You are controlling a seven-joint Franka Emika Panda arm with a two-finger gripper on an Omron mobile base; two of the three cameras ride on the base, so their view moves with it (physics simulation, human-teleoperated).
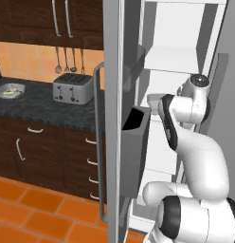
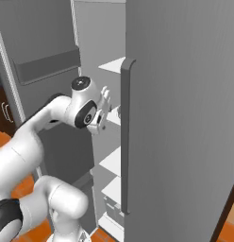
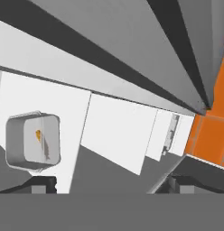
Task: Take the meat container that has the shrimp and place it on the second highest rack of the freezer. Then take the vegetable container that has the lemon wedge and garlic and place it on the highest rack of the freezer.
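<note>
The meat container (image 3: 32,142), a grey tray holding a small orange shrimp (image 3: 38,134), stands on a flat white shelf, the second highest rack (image 3: 68,113), inside the freezer (image 1: 185,28). My gripper (image 3: 111,182) is open, nothing lies between its fingertips, and the tray sits just beyond the left one, apart from it. From the right base view the gripper (image 2: 108,108) reaches into the white interior below the highest rack (image 2: 114,66). The vegetable container (image 1: 10,90) with a yellow-green lemon wedge rests on the dark counter at far left. The garlic is too small to make out.
The freezer door (image 1: 112,118) stands open between counter and interior, with grey door bins (image 1: 136,142) and a long handle (image 1: 97,142). A toaster (image 1: 72,88) sits on the counter. Lower white shelves (image 2: 112,160) sit under the hand. Orange floor tiles (image 1: 34,209) lie below.
</note>
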